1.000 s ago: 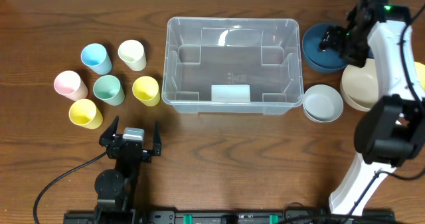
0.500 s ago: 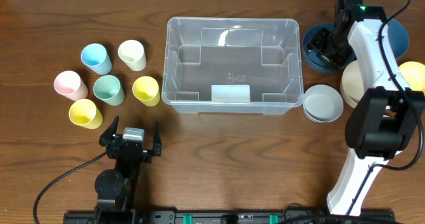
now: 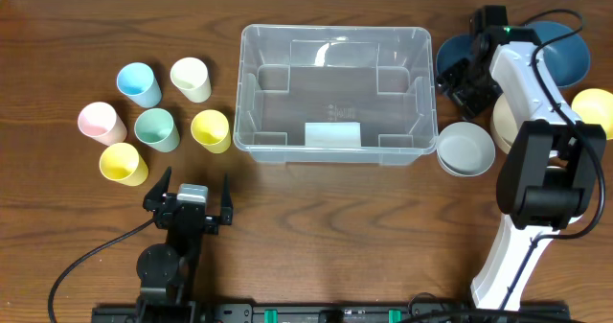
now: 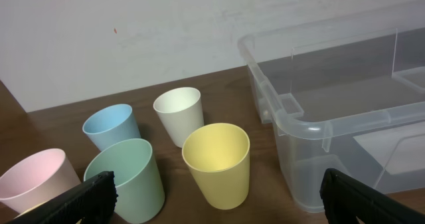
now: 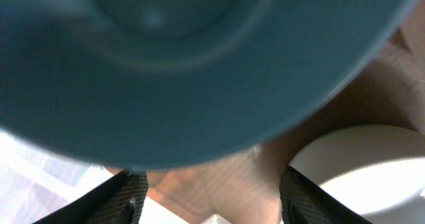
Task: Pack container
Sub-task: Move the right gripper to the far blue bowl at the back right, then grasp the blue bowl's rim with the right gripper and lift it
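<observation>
The container (image 3: pixel 330 50) is a large clear plastic bin at the table's middle, with only a white patch (image 3: pixel 332 133) showing near its front wall. It also shows in the left wrist view (image 4: pixel 332 127). My right gripper (image 3: pixel 466 81) is partly closed just right of the bin, over a dark blue bowl (image 3: pixel 452 58). In the right wrist view the dark blue bowl (image 5: pixel 199 64) fills the top, close above the fingers (image 5: pixel 209 194). My left gripper (image 3: pixel 189 208) is open and empty near the front edge, in front of the cups (image 4: pixel 216 207).
Six pastel cups stand left of the bin: blue (image 3: pixel 138 83), cream (image 3: pixel 191 79), pink (image 3: pixel 101 123), green (image 3: pixel 155 128), and two yellow (image 3: pixel 211 129) (image 3: pixel 123 163). Right of it are a grey bowl (image 3: pixel 466 149), a beige bowl (image 3: pixel 506 124), a yellow bowl (image 3: pixel 594 103) and another dark blue bowl (image 3: pixel 557 53).
My right arm has swung left and lowered over the near dark blue bowl, uncovering the second dark blue bowl at the far right. The left arm has not moved.
</observation>
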Controlling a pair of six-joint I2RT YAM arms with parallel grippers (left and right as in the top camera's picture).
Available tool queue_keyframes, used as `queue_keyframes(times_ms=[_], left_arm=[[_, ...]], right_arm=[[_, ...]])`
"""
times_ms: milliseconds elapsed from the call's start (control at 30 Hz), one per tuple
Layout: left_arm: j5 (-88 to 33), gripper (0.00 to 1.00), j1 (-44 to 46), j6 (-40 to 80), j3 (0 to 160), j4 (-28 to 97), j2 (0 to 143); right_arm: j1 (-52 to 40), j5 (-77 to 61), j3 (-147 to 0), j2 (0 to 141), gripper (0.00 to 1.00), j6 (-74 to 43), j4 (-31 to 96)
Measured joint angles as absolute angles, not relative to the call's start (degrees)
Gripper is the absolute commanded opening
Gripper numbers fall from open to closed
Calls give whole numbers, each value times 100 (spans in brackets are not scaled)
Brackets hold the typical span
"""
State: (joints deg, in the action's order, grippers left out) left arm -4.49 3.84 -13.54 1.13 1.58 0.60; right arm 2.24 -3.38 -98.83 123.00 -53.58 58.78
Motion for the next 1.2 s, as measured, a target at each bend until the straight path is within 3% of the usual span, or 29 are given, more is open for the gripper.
queue_keyframes(times_ms=[800,1200], left_arm=[[-449,98,384,-1354,113,158,58],[-449,98,384,-1354,113,158,58]], right_arm=[[45,-521,-9625,11828,67,-4469,5321],[193,-412,-9657,11148,67,-5015,5649]])
